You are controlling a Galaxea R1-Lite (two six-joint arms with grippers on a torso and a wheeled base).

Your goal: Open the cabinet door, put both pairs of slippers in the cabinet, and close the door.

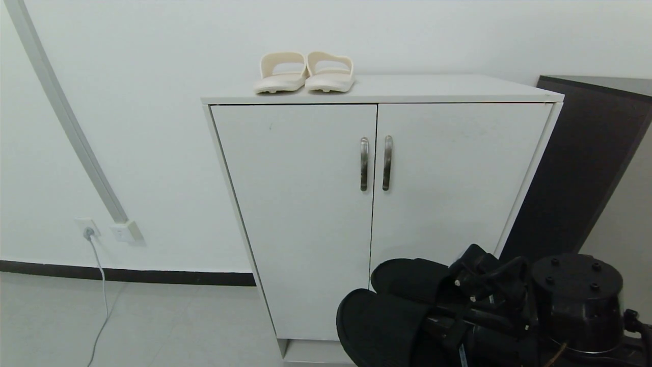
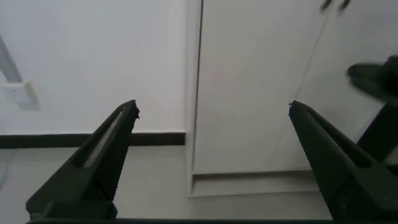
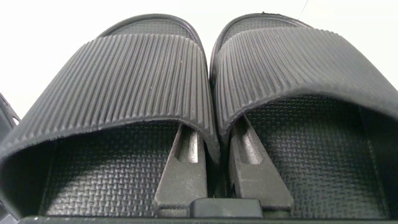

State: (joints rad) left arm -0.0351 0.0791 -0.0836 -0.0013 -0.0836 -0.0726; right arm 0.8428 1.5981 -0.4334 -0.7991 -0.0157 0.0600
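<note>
Light bright, even, diffuse; shadows faint. Wall conduit (image 1: 68, 112) bowed by lens near head-view edge. Cabinet (image 2: 249, 93) soft, blurred in left wrist view.

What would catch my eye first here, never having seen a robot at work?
A pair of cream slippers sits on top of the white cabinet, whose two doors are shut. Low down before its right door, the right gripper holds a pair of black slippers pinched together.
</note>
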